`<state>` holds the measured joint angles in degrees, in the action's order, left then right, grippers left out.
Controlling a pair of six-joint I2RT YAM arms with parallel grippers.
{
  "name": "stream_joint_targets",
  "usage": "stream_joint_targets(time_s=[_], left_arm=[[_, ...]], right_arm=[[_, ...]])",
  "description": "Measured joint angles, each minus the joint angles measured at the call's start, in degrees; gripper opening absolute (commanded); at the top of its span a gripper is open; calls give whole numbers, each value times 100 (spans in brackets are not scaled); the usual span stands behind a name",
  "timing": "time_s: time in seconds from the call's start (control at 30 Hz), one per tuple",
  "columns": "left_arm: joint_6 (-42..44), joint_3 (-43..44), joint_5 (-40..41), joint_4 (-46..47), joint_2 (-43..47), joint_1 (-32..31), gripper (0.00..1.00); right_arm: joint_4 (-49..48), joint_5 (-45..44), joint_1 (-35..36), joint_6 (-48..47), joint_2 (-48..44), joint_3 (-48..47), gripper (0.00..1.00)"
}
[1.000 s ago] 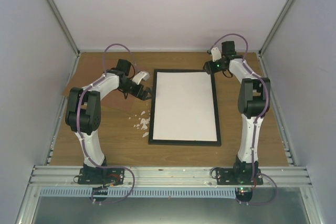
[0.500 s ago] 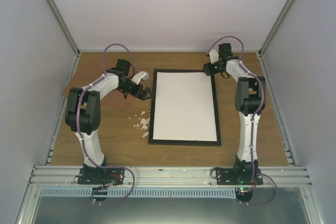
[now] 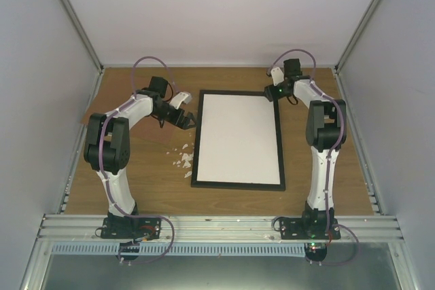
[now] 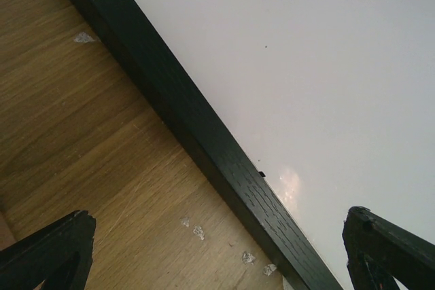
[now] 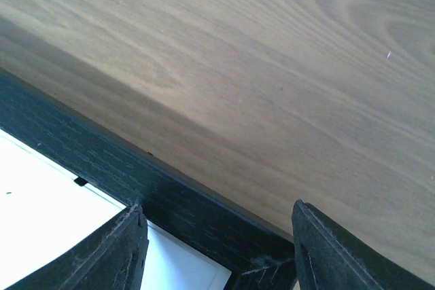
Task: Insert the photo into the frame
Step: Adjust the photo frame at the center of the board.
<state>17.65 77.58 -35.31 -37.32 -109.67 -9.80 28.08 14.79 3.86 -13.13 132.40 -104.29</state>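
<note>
Wooden table (image 3: 343,181) bears the frame (image 3: 238,185), a white sheet (image 3: 239,137) inside.

The frame (image 4: 197,134) lies on the table (image 3: 136,181), scraps (image 3: 183,161) at its left.

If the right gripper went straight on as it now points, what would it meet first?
Probably the frame, whose black rail lies between the right gripper's open fingers; depth unclear.

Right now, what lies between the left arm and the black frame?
A scatter of small white scraps on the wooden table, beside the frame. The top view shows them; the left wrist view catches a few.
</note>
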Motion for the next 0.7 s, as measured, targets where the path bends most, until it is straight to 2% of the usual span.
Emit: stream_joint_targets(time_s=[0.17,0.37,0.7], left_arm=[[-2,0,-20,2,0,17,99],[-4,0,-33,4,0,22,99],[-17,-2,326,203,258,219,99]], right_arm=[[15,-79,0,-55,-262,393,59],[44,-87,0,-50,-315,420,60],[435,474,-85,-11,-632,144,70]])
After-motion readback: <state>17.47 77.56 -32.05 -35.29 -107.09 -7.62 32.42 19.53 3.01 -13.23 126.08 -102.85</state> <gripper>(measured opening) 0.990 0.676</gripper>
